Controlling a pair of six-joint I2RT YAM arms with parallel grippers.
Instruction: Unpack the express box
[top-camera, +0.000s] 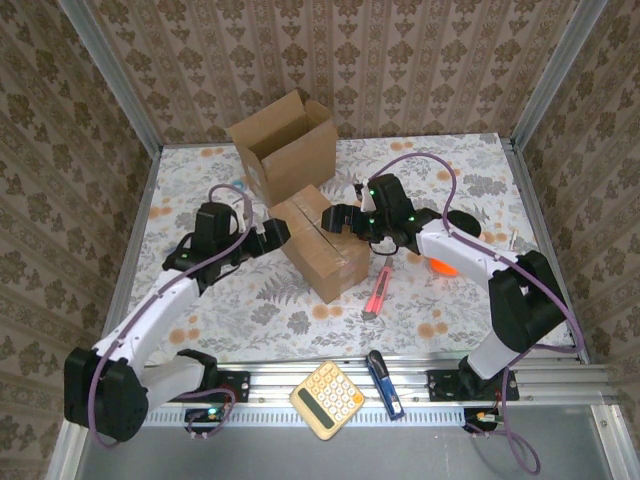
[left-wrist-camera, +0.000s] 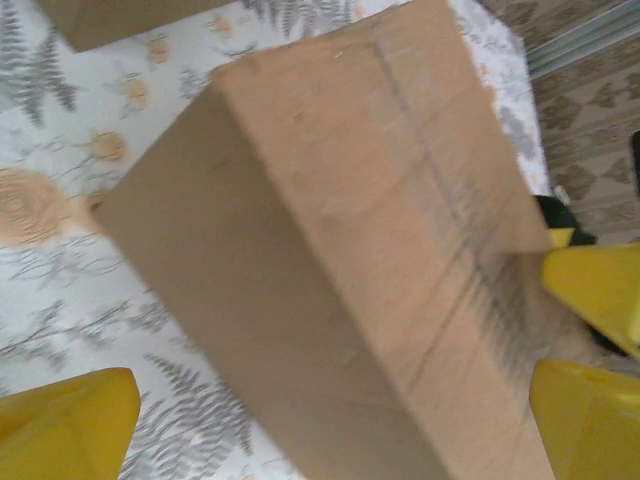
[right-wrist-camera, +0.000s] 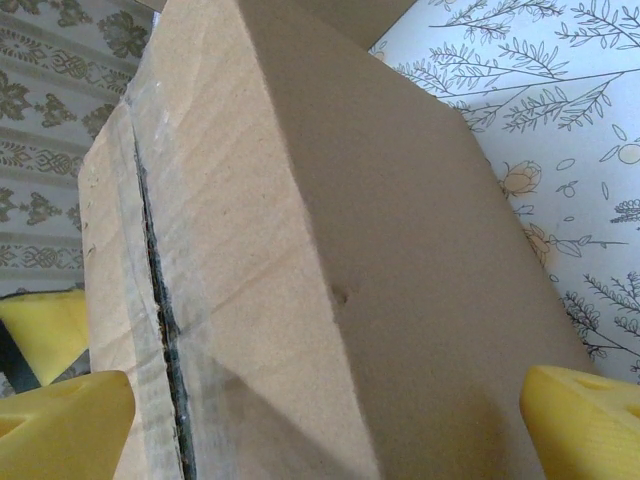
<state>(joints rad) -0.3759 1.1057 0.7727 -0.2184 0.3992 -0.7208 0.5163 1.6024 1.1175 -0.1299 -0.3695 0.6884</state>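
1. Taped express box (top-camera: 322, 243) sits slanted at centre of table (top-camera: 450, 310), seam up.
2. L pincer (top-camera: 275, 236) is wide open at box's left end, fingers clear of cardboard.
3. R pincer (top-camera: 348, 217) is also spread wide, above box's right side.

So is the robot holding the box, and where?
Nothing looks gripped. The left gripper and the right gripper both stand open above opposite sides of the closed box, which rests on the table.
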